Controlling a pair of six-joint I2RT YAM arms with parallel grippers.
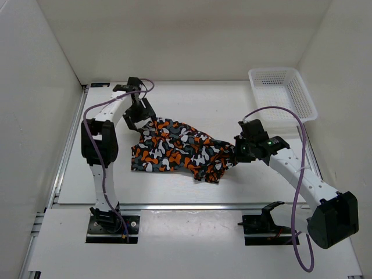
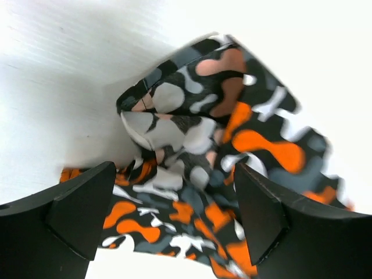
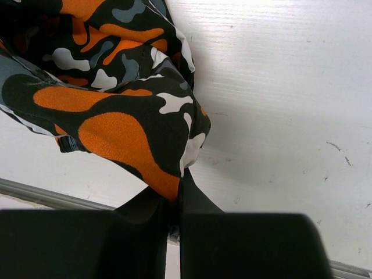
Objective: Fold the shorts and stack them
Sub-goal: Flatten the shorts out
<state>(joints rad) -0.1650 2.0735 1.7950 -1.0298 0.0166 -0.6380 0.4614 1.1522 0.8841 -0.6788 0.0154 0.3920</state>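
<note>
Left fingers [image 2: 75,221]: spread wide with nothing clamped. A raised, bunched corner of the shorts [image 2: 203,133] shows in the gap beyond them. Whether the tips touch the cloth cannot be told.
Right fingers [image 3: 139,232]: pressed together on a fold at the edge of the shorts, with orange-and-black cloth pinched right at the tips.
Shorts: a crumpled, loose heap on the worktop [image 1: 221,104], lying between the two arms. The far left corner sits at the left fingers, and the right end is drawn to a point in the right fingers' hold.
Worktop: white, with the shorts near its middle.
Basket [image 1: 283,93]: white mesh, at the far right corner, well apart from the shorts.
</note>
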